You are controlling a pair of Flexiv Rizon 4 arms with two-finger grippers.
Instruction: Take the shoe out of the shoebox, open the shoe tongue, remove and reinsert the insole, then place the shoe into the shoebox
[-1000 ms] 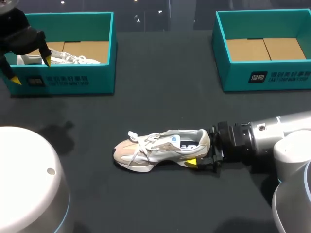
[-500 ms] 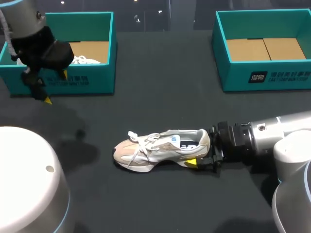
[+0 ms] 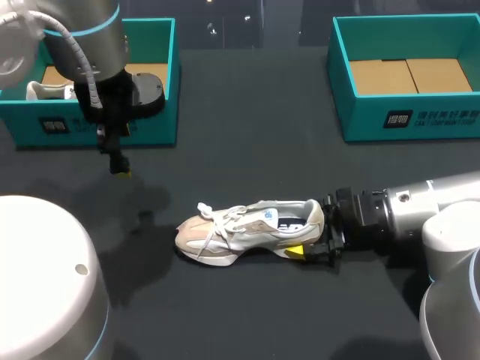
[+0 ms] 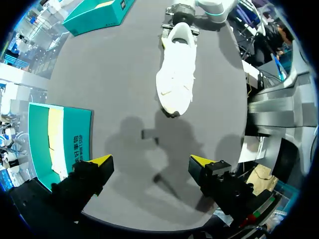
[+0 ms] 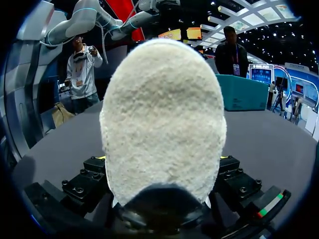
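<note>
Shoe (image 3: 247, 231) heel first: my right gripper (image 3: 306, 238) is clamped on it, 1 yellow tip pressed against the near side of the heel and the other hidden behind it. In the right wrist view the fuzzy heel fills the space between the 2 fingers, so I read this as a firm hold. The shoe stands on its sole on the dark table (image 3: 247, 157), toe pointing toward my left side, laces (image 3: 217, 217) tied over the tongue (image 3: 267, 215).

My left gripper (image 4: 150, 160) is spread wide with nothing in it. It hangs over bare table just in front of the left shoebox (image 3: 150, 120), well apart from the shoe, whose toe lies ahead of its fingers in the left wrist view. That box has a second white shoe (image 3: 45, 91) inside. The right shoebox (image 3: 405, 116) shows only its cardboard floor.

I judge the shoe to be out of its box and pinned for work, so the tongue step is in hand and not yet begun. Next I would bring the left gripper across and down onto the tongue, nip its top edge, and draw it up and toward the toe while the right holds the heel. The laces look snug, so the tongue may resist.
</note>
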